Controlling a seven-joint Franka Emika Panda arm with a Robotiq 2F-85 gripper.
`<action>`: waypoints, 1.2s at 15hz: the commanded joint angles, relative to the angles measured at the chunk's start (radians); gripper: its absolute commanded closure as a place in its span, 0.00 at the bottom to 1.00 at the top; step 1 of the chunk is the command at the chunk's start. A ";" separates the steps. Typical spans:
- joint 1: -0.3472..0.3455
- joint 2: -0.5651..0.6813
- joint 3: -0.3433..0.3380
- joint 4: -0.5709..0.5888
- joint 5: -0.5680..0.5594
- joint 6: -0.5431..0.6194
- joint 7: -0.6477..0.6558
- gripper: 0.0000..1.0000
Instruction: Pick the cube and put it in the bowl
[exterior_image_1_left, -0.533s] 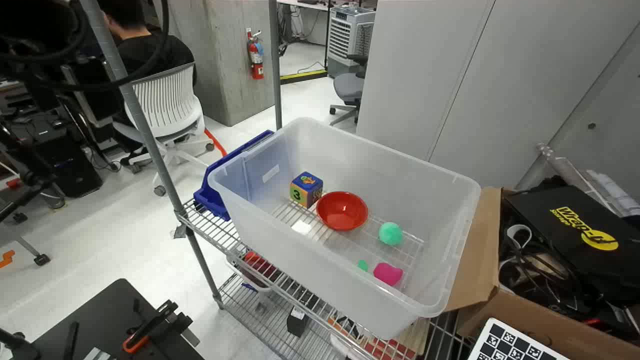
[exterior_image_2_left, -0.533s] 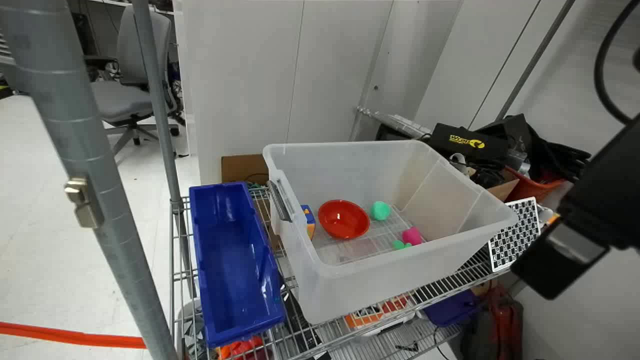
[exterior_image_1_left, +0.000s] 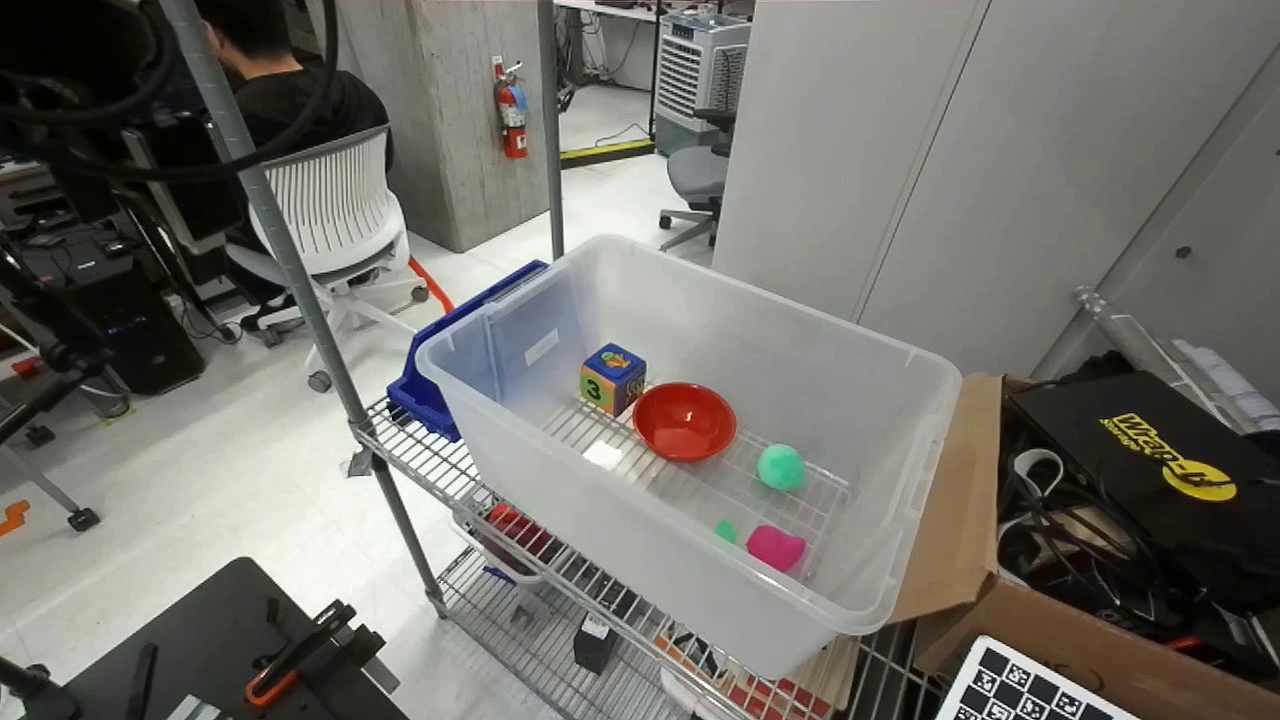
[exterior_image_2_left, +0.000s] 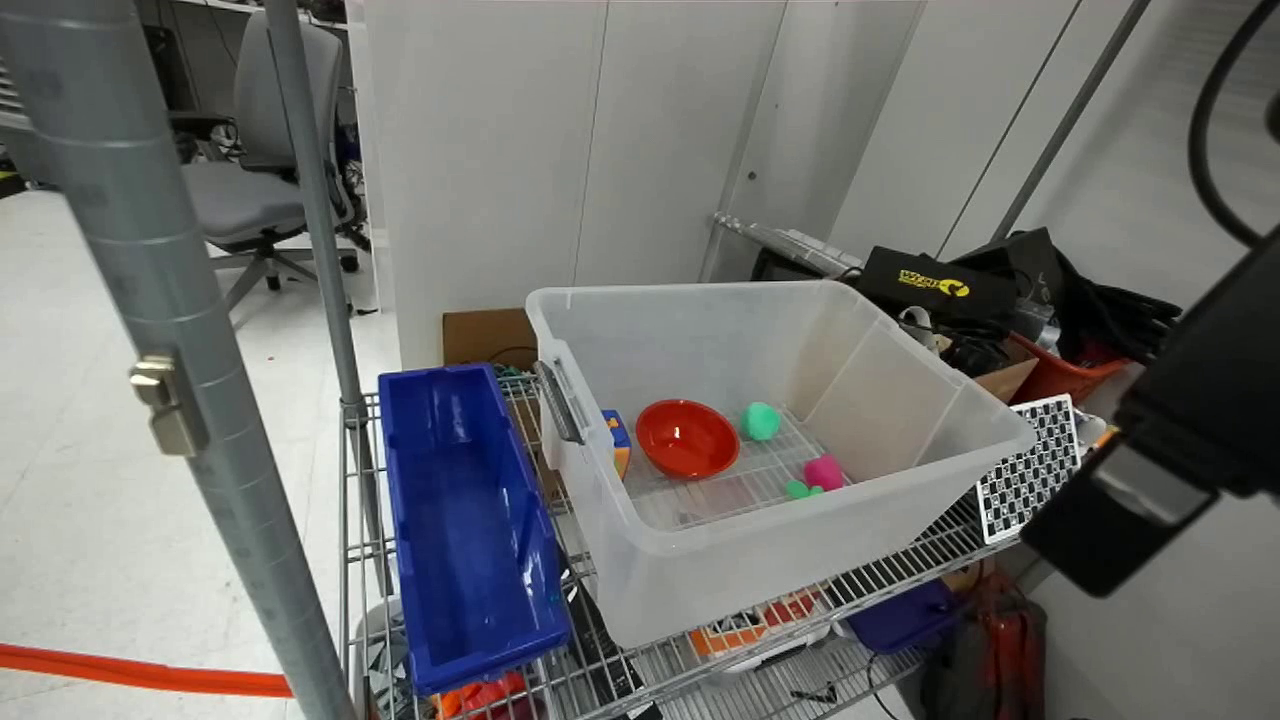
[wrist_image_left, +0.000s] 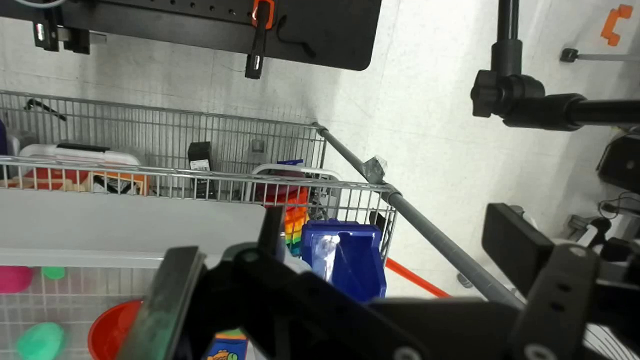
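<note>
— Where's that small cube (exterior_image_1_left: 612, 379) with the blue top and a 3 on its green-and-orange face?

— Down at the bottom of the big translucent white plastic tub (exterior_image_1_left: 620, 510), at the end by the long blue plastic bin (exterior_image_2_left: 465, 540). It stands right beside the shallow, round, bright red bowl (exterior_image_1_left: 685, 422), outside it. From where I am I can't tell whether the two touch.

— And how's the black two-fingered gripper (wrist_image_left: 385, 240)?

— Spread wide, with nothing in its hold. Looking from the wrist, you see the bin and a grey metal post (wrist_image_left: 445, 240) between its fingers, while part of the gripper cuts across the bowl's rim and the cube only peeks in low down.

— Anything else in that tub?

— A pale green ball (exterior_image_1_left: 781, 467) on the bowl's other side from the cube, then a bright pink rounded lump (exterior_image_1_left: 776, 548) with a little green piece (exterior_image_1_left: 725, 531) next to it.

— What's the tub standing on?

— A wire metal shelf (exterior_image_1_left: 425, 460). An open brown cardboard box (exterior_image_1_left: 945, 510) sits near the tub's other end, and farther back someone in a black top (exterior_image_1_left: 315, 115) is seated on a white slatted chair (exterior_image_1_left: 330, 215).
</note>
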 joint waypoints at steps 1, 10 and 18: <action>-0.014 0.000 0.011 0.003 0.005 -0.004 -0.004 0.00; -0.049 0.229 -0.015 0.107 -0.023 0.258 -0.079 0.00; -0.124 0.592 -0.046 0.332 -0.061 0.514 -0.074 0.00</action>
